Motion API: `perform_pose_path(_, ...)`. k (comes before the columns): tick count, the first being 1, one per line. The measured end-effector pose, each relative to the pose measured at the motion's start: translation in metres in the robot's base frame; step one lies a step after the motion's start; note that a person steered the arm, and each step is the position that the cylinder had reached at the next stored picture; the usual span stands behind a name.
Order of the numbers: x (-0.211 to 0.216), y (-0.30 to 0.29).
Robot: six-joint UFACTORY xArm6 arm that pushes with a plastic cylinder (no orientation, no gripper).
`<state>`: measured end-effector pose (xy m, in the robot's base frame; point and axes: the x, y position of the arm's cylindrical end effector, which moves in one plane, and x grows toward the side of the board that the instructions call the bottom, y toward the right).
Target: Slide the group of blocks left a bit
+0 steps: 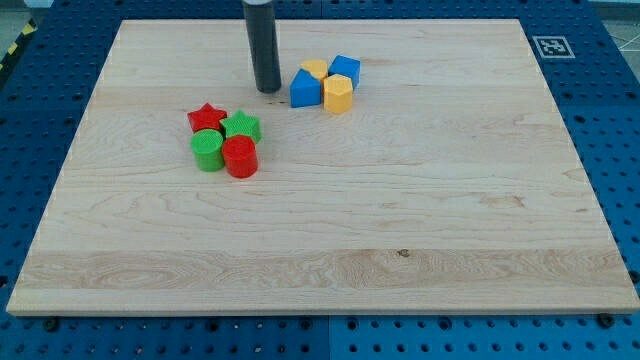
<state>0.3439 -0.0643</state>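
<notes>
- Eight blocks are showing on my worktop, sitting in two clusters, both in the upper half of the view.
- I'm seeing the first cluster at the view's top centre: a blue block at its left, a second blue block at its upper right, a yellow block tucked between and behind them, and a yellow hexagonal block at the front right. All four are touching or sitting just beside one another.
- I'm seeing the second cluster lower and to the view's left: a red star block, a green star-like block just beside it on the right, a green cylinder in front, and a red cylinder at the front right. These four are packing tightly together too.
- I'm holding my rod upright, and my tip is resting on the worktop just beside the left blue block, on its left side; I cannot tell whether a thin gap is separating them.
- My tool is a plain rod with no jaws, so nothing is being clamped.
- The tip is standing above and to the right of the red and green cluster, apart from it.
- Blue perforated surface is surrounding the worktop.
</notes>
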Motion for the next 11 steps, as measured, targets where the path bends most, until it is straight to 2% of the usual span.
perform_pose_path(1, 0.021, 0.009)
perform_pose_path(7, 0.064, 0.003)
perform_pose_path(9, 0.064, -0.033)
perform_pose_path(11, 0.034, -0.031)
